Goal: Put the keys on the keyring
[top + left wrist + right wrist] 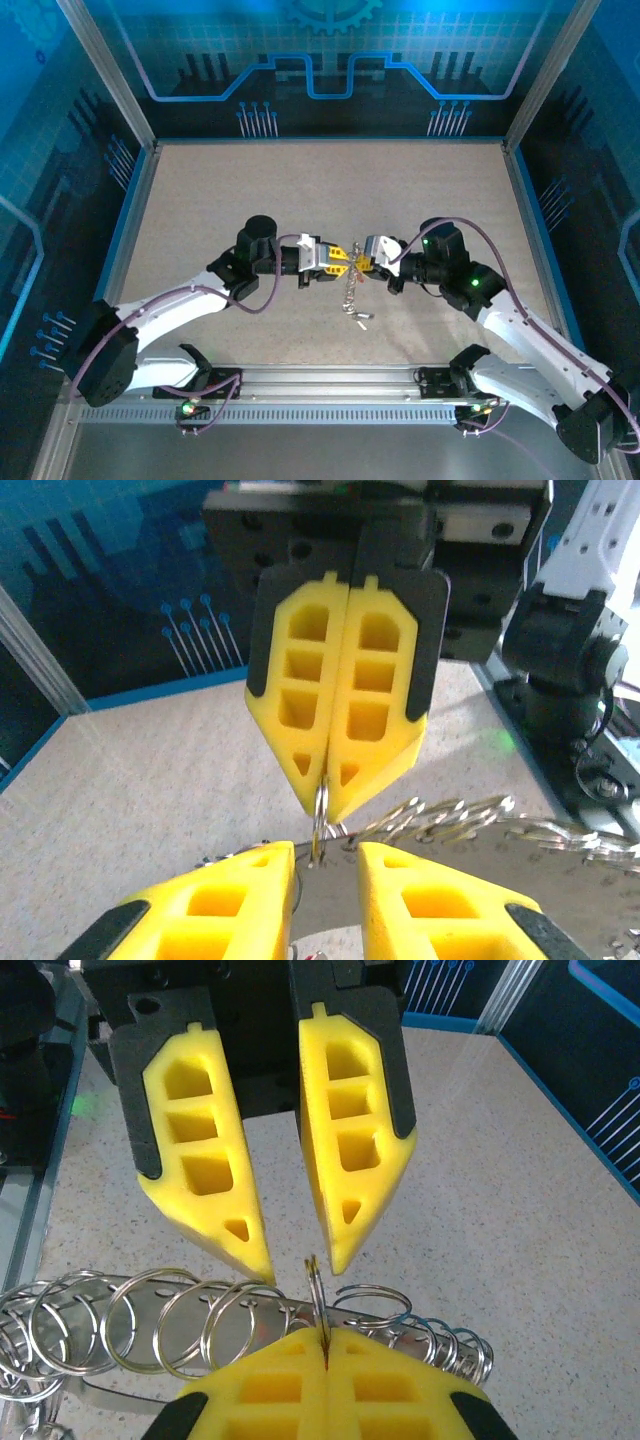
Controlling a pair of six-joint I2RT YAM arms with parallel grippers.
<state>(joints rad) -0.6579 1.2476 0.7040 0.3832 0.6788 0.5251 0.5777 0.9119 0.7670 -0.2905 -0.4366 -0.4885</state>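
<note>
Right wrist view: pinched keyring (210, 1322) edge-up in right gripper (325, 1338), jaws closed on it. Slowly moving left gripper (300, 1268) opposite, jaws open, guessing for threading clear of tabletop (520, 1210).

No legible text, labels, brands or numbers; backdrop panels (320, 60) show circuit graphics, seemingly unlettered.

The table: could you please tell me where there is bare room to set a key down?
Bare: the far half of the table, up to the back wall. Crowded: the centre, where left pincer, right pincer and the hanging keyring meet.
</note>
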